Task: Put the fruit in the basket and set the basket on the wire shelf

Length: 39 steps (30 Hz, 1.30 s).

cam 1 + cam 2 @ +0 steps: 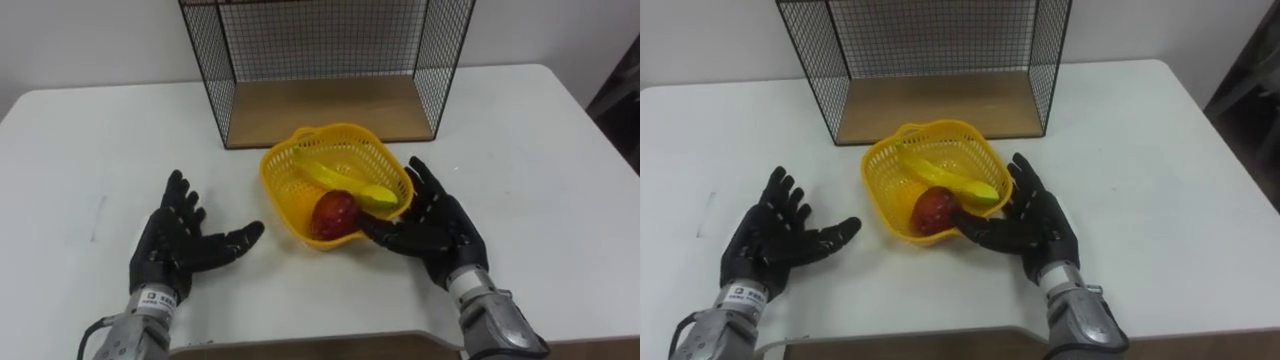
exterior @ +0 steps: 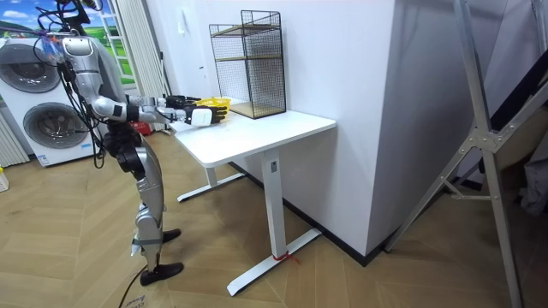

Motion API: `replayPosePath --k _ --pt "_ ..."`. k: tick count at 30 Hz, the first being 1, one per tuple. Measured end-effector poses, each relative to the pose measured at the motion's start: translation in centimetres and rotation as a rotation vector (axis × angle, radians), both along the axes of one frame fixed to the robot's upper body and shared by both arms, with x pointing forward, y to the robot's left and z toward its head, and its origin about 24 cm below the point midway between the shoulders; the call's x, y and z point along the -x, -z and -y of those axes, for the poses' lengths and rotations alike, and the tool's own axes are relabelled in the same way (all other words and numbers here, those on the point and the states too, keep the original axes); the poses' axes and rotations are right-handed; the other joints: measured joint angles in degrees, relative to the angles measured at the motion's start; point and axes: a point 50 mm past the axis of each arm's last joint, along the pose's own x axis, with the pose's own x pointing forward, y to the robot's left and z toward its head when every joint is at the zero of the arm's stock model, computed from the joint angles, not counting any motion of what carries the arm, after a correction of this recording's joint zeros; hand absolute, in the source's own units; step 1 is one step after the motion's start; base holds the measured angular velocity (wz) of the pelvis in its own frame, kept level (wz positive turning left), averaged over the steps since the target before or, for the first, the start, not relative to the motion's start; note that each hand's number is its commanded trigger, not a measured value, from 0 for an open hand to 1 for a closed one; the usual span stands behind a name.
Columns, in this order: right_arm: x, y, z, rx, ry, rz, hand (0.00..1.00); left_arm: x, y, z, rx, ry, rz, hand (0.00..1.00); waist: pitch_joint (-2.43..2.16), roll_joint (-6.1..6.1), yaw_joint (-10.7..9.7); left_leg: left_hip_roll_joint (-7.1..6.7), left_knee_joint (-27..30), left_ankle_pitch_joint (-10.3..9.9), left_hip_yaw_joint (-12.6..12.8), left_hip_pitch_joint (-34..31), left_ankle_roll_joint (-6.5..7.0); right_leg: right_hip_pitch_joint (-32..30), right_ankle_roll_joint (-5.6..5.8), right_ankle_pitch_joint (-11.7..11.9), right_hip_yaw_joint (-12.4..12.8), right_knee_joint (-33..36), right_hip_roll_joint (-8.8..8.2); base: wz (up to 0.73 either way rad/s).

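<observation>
Yellow lattice basket [image 1: 272, 190] on the counter [image 1: 90, 150] holds a banana [image 1: 335, 179] and a red fruit [image 1: 335, 214], right hand [image 1: 440, 232] fingers spread against its side, left hand [image 1: 172, 248] fingers wide nearby.

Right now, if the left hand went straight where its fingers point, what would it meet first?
Bare table first. The left hand points away and slightly right, so it would probably clip the wire shelf at its left front corner, or pass left of it. The basket is off that line.

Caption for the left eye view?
Left robot hand and right robot hand, open, flank yellow basket of fruit before wire shelf.
</observation>
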Motion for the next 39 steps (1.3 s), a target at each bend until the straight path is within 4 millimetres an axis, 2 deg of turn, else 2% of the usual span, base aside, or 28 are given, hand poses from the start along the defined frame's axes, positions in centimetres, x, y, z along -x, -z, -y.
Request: replayPosePath --k 6,13,17,26,33,39 --pt "0.0 -0.1 0.0 0.001 -0.001 0.005 0.00 -0.1 -0.2 -0.1 0.007 -0.032 0.004 0.00 0.03 -0.02 -0.18 0.00 0.02 0.00 -0.06 -0.13 0.00 -0.05 0.00 0.00 -0.19 0.00 -0.01 0.00" --pt "0.0 -0.2 0.0 -0.001 -0.009 0.009 0.00 -0.5 -1.6 0.1 0.160 -0.065 0.078 0.00 0.10 -0.20 -0.35 0.00 0.07 0.00 -0.17 -0.09 0.00 0.02 0.00 0.00 -0.20 -0.01 -0.02 0.00" --pt "-0.1 -0.2 -0.1 -0.001 -0.013 0.012 0.00 -0.7 -2.1 0.8 0.249 -0.052 0.106 0.00 0.04 -0.50 -0.30 0.00 0.06 0.00 -0.18 -0.56 0.00 -0.45 0.01 0.00 -0.22 0.09 -0.01 0.00" --pt "-0.1 -0.2 -0.3 -0.016 -0.028 0.009 0.00 -0.8 -2.3 2.8 0.314 0.065 0.122 0.00 -0.04 -1.76 -0.30 0.00 0.01 0.00 -0.12 -0.84 0.00 -0.87 0.01 0.00 -0.11 0.06 -0.01 0.00" --pt "-0.2 -0.3 -0.8 0.004 -0.054 0.012 0.00 -0.6 -2.0 5.0 0.341 0.180 0.106 0.00 0.39 -2.42 -0.38 0.03 -0.09 0.00 -0.12 -0.33 0.00 -0.80 0.01 -0.01 -0.13 0.06 -0.01 0.00" --pt "-0.4 -0.3 -1.4 -0.007 -0.071 0.019 0.00 -0.4 -2.0 6.0 0.340 0.239 0.101 0.00 0.50 -2.34 -0.57 0.05 -0.08 0.00 -0.06 -0.38 -0.01 -0.64 0.01 0.00 -0.07 0.08 0.02 0.00"
